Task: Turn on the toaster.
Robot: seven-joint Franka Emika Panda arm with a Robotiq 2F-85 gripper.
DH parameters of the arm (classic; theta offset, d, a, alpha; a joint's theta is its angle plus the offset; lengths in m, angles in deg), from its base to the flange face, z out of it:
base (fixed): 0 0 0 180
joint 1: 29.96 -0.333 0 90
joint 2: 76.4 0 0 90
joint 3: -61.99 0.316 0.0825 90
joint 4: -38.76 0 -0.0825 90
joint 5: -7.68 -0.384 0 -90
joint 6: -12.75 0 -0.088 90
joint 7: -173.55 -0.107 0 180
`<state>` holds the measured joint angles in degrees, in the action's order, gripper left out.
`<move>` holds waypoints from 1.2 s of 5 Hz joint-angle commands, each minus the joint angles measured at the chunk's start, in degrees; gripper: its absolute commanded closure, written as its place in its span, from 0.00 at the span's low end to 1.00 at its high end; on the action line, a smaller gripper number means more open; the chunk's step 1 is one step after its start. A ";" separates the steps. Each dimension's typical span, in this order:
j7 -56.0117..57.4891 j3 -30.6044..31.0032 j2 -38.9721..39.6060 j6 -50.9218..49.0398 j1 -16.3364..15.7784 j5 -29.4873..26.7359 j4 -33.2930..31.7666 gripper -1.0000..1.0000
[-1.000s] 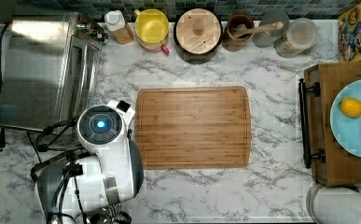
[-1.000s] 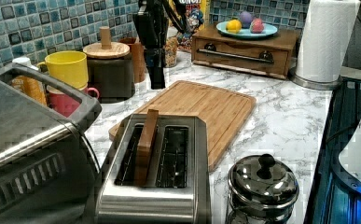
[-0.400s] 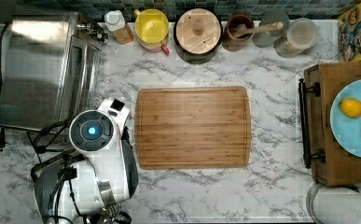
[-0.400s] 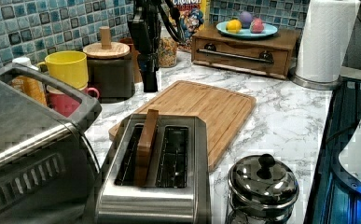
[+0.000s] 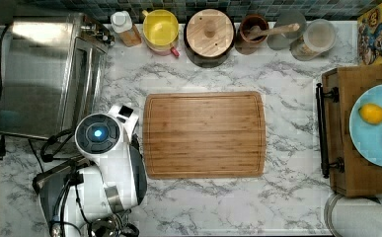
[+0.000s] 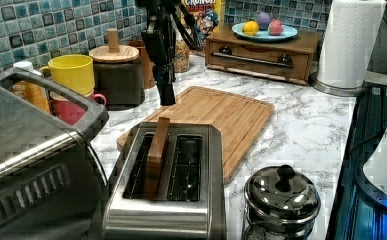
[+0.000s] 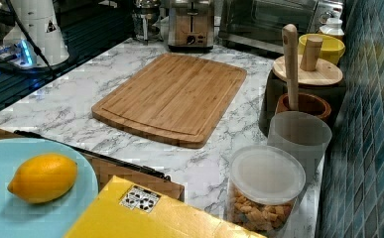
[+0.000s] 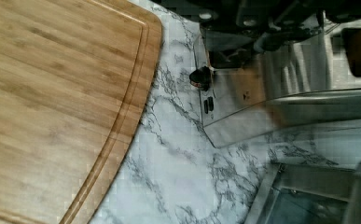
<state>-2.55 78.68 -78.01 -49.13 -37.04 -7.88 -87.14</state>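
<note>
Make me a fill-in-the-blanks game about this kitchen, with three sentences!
1. A brown slice stands in one slot of the toaster; the other slot is ____.
2. The fruit on the blue plate in the right view is a ____.
3. The big board lying flat in the middle of the marble counter is made of ____.

Missing words: empty; lemon; wood

One shiny steel two-slot toaster (image 6: pixel 168 185), one rectangular bamboo cutting board (image 5: pixel 204 134), one yellow mug (image 5: pixel 160 27) and one yellow lemon (image 7: pixel 44 177) are counted
</note>
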 commanded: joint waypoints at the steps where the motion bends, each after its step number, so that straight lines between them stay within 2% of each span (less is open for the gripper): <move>1: -0.68 0.96 3.91 -1.20 -0.99 0.11 -2.34 1.00; 5: -5.16 2.48 11.39 3.09 -2.72 2.55 -7.14 1.00; 6: -7.49 3.97 15.20 4.83 -1.39 4.54 -9.27 1.00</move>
<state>-4.70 79.58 -69.20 -45.74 -36.83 -5.13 -88.48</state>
